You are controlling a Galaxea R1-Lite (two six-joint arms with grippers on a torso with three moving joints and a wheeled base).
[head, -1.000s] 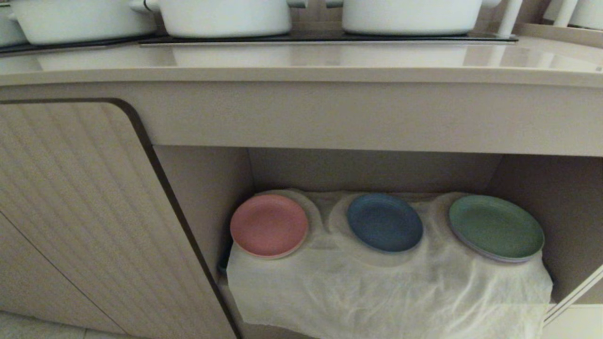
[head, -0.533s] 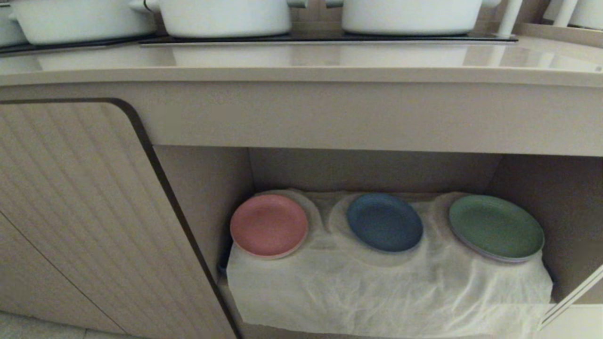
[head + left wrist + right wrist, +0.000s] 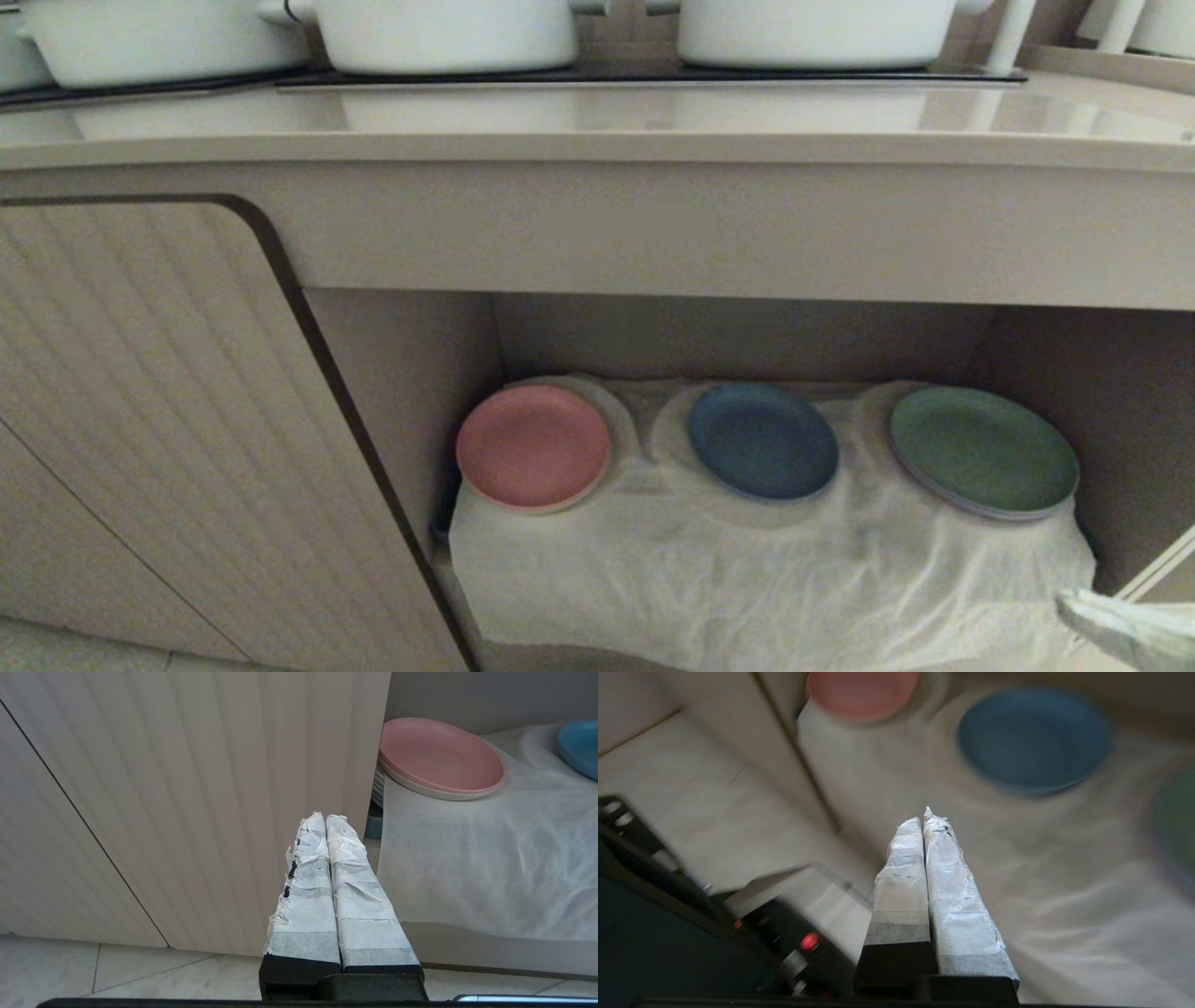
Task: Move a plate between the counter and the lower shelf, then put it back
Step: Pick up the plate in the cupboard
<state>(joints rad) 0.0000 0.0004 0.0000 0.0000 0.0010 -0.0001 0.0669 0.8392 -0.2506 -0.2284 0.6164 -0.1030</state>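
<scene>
Lower shelf (image 3: 738,336), frame bottom, under counter (image 3: 597,140): three plates on cloth liner (image 3: 747,579). Task plate (image 3: 763,441) centre; others left (image 3: 532,446) and right (image 3: 982,452). Pots (image 3: 439,33) on counter, top.

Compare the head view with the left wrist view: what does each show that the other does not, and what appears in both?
Head view only: the counter with white pots on it, the green plate, and the right gripper just entering at the lower right corner.
Left wrist view only: the left gripper, jaws shut.
Both: the pink plate, the blue plate, the white cloth, the tiled floor and the ribbed cabinet door.
</scene>
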